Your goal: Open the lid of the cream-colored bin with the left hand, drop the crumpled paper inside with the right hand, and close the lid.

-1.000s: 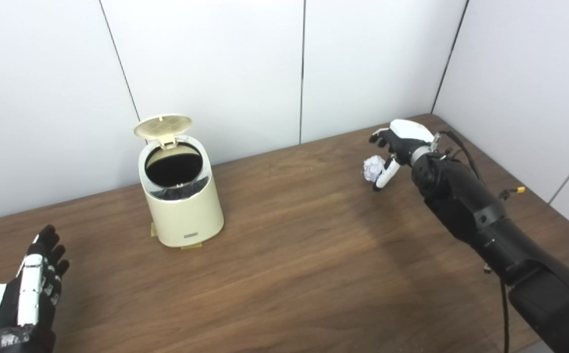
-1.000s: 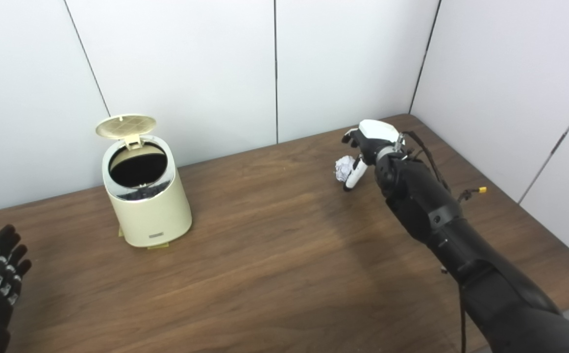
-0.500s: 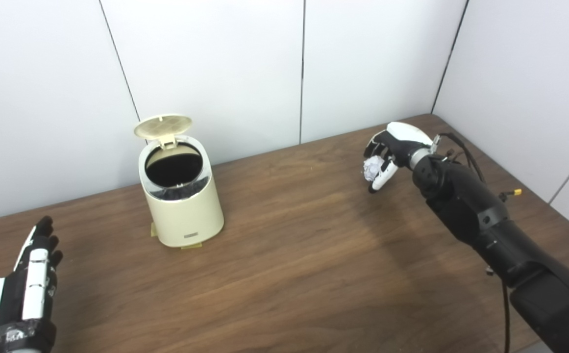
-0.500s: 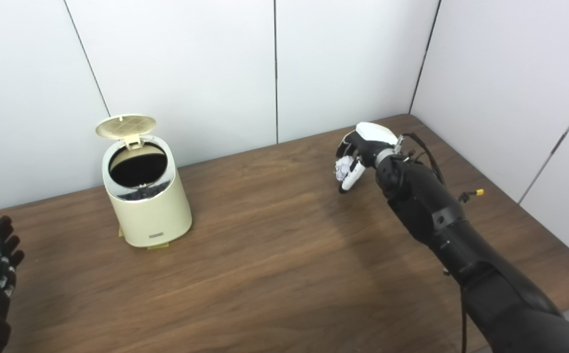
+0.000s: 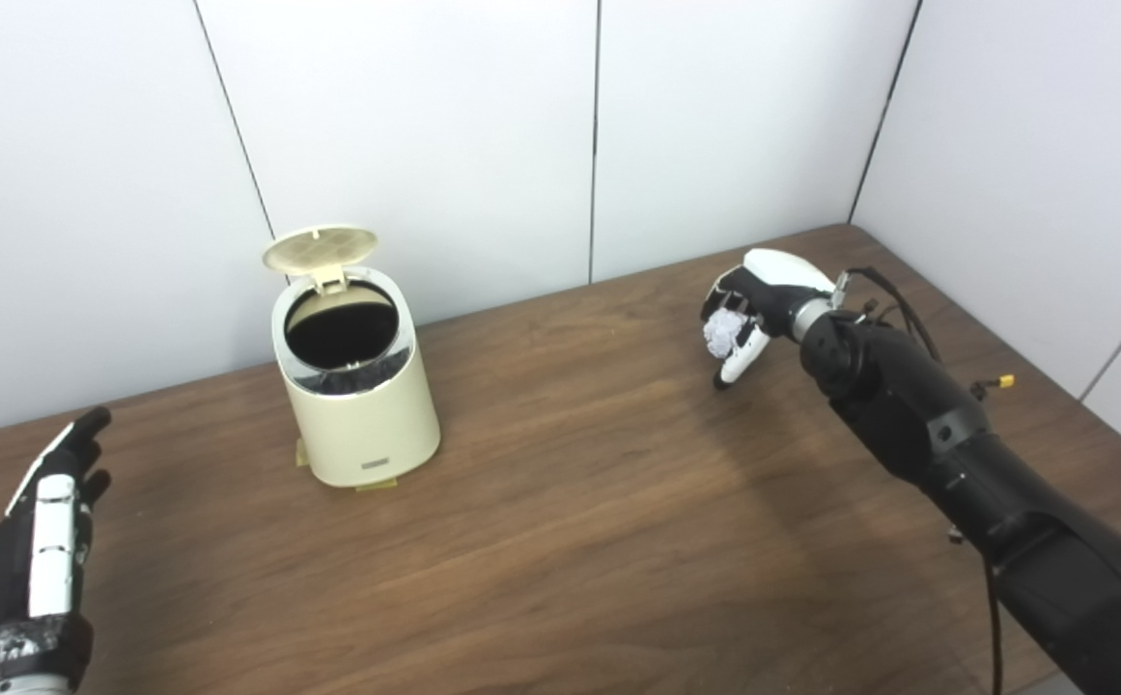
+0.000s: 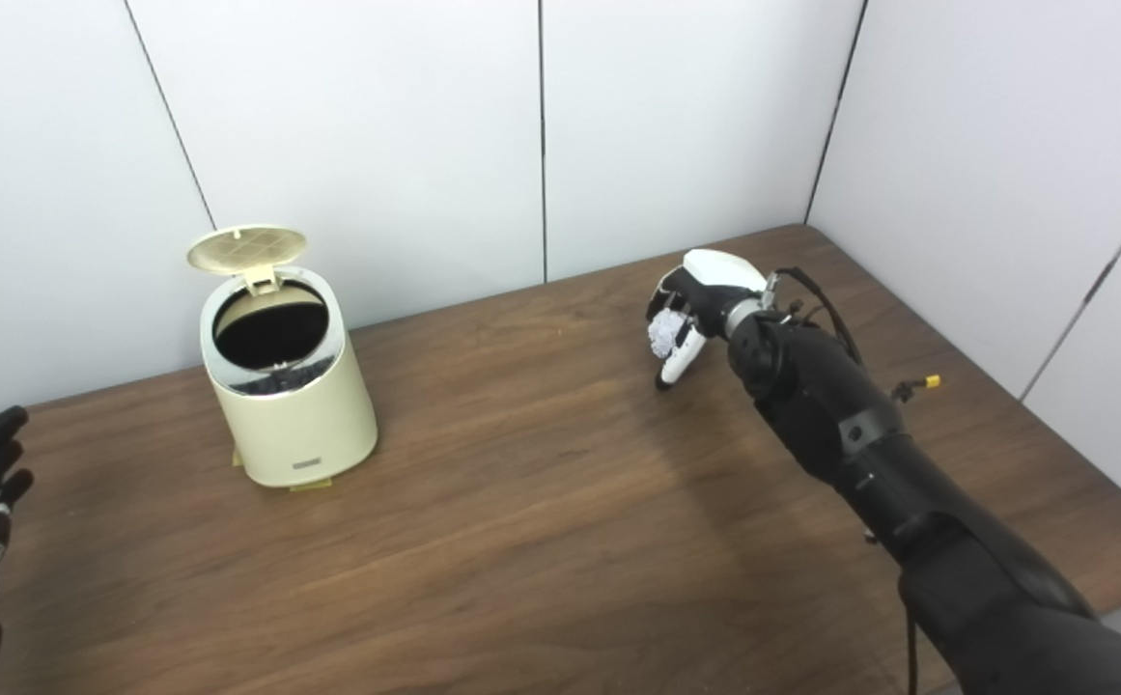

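The cream-colored bin (image 5: pixel 357 405) stands at the back left of the wooden table (image 5: pixel 579 521). Its round lid (image 5: pixel 321 247) is tipped up behind the dark opening. My right hand (image 5: pixel 751 307) is at the back right of the table, its fingers curled around the white crumpled paper (image 5: pixel 722 331), which is still down at the table top. My left hand (image 5: pixel 37 541) is raised above the table at the near left corner, well short of the bin, with its fingers stretched out and nothing in it.
White wall panels stand close behind the bin and along the table's right side. A thin black cable with a yellow tip (image 5: pixel 1002 382) hangs off my right forearm. Bare wood lies between the bin and my right hand.
My right hand has closed on the paper and moved a little left toward the bin. My left hand has slid slightly left and turned more edge-on. The bin's lid stays up.
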Controlling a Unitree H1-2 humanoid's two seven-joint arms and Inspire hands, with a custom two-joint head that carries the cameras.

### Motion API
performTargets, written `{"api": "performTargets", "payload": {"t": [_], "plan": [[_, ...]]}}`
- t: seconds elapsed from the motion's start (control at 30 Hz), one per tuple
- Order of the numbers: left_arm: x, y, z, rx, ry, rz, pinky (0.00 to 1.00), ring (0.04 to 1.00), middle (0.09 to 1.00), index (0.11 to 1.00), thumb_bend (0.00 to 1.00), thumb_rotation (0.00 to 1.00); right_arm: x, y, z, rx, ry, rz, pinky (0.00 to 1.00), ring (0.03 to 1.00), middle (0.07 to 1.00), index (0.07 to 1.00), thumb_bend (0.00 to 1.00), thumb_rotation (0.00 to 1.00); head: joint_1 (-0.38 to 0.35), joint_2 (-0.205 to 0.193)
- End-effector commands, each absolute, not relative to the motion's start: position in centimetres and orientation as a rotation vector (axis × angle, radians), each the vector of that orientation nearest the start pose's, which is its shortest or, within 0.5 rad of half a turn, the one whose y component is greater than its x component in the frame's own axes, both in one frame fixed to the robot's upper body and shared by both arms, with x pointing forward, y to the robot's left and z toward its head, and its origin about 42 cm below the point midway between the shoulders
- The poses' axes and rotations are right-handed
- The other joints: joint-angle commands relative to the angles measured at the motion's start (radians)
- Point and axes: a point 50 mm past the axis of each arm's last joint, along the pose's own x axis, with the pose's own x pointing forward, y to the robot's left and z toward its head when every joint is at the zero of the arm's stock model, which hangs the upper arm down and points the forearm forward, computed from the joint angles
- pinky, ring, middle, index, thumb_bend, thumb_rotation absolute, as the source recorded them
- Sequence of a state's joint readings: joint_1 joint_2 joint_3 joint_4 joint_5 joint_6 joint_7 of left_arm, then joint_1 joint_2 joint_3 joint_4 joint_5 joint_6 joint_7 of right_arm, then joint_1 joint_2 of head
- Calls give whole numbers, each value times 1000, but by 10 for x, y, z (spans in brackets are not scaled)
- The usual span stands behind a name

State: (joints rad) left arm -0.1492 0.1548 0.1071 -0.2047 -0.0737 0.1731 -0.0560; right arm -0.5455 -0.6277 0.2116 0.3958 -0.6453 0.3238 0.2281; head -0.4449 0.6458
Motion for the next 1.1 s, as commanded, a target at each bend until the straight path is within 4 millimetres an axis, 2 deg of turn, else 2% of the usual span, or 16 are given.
{"api": "performTargets", "payload": {"t": [0.0,0.03,0.07,0.13,0.23,0.37,0.5,0.6,0.7,0.87,1.07], "plan": [[326,268,212,83,-285,-22,960,979,963,898,375,901,456,-395,249,-1286,215,-72,591,599,643,620,821,52,-1,1],[326,269,212,89,-284,-23,964,980,965,904,377,913,456,-395,249,-1284,209,-72,595,584,628,557,673,87,-1,1],[327,269,212,97,-280,-21,972,982,968,908,390,931,456,-395,249,-1287,194,-76,599,570,610,518,581,107,1,0],[330,269,210,97,-273,-15,982,984,971,908,415,944,455,-396,248,-1295,164,-87,538,478,537,483,536,28,0,1],[331,268,210,76,-272,-12,979,984,975,922,415,915,453,-398,248,-1278,154,-99,465,430,493,492,522,2,-1,1],[332,268,209,51,-271,-10,997,998,989,961,447,886,450,-399,249,-1252,147,-111,442,422,492,494,520,0,2,1],[335,270,212,68,-286,-4,990,984,977,962,430,932,450,-398,248,-1242,143,-127,441,425,496,491,520,0,5,1],[336,270,214,62,-292,-7,976,977,972,960,401,926,451,-396,250,-1242,133,-131,438,421,495,497,520,0,11,-1],[336,268,214,41,-290,-10,992,970,968,974,412,897,453,-395,253,-1247,111,-135,480,441,502,475,521,0,12,0],[337,265,215,16,-297,-13,1000,982,971,983,406,867,456,-397,254,-1271,96,-150,465,435,507,475,521,0,11,-1],[339,265,214,34,-288,-12,1000,991,976,982,420,879,453,-394,262,-1235,66,-170,434,417,503,492,519,0,7,-5]]}}
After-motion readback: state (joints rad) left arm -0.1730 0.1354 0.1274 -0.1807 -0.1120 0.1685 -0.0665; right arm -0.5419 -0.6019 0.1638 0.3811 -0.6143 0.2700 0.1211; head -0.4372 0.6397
